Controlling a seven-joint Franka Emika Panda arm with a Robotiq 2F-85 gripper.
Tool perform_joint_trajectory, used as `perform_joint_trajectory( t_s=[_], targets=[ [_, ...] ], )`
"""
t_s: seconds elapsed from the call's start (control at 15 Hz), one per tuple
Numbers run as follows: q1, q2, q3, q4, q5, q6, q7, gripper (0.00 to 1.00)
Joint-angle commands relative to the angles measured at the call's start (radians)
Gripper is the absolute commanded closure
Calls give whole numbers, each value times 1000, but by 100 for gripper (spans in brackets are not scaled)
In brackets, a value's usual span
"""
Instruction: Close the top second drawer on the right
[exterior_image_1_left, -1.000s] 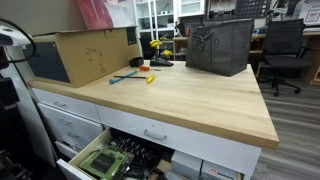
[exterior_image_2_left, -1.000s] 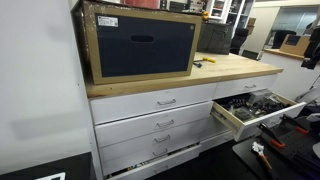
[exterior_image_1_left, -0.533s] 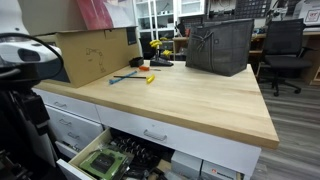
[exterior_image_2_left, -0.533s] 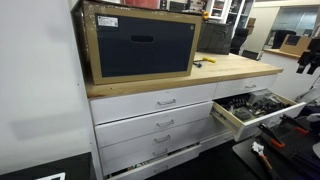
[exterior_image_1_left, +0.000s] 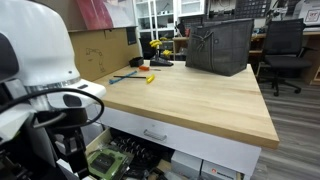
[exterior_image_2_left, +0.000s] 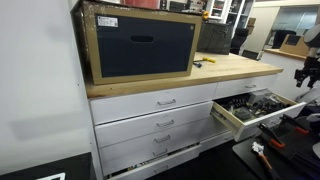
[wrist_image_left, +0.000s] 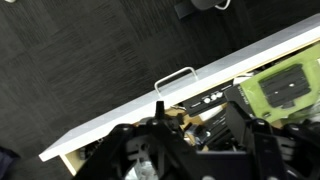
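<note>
Pale-wood worktop over a white cabinet, shown in both exterior views. Second drawer down on the right pulled well out, crammed with small tools and parts. In the wrist view, its white front and wire handle just beyond the pincer. Pincer apparently spread wide, gripping nothing, hovering above the open tray and apart from the front. Arm looming large at the near edge of an exterior view. Judged as barely begun: positioned near the drawer, no contact made. Left to do: meeting the front or handle, then pushing inward until flush with the neighbouring fronts.
</note>
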Motion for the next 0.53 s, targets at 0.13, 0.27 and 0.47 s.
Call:
perform_joint_trajectory(
  t_s=[0.13, 0.27, 0.47],
  targets=[
    [-66, 298, 7, 153, 31, 114, 162, 79],
    [-81, 355, 11, 182, 53, 147, 188, 95],
    [-100, 410, 19, 196, 75, 234, 185, 100]
  ],
)
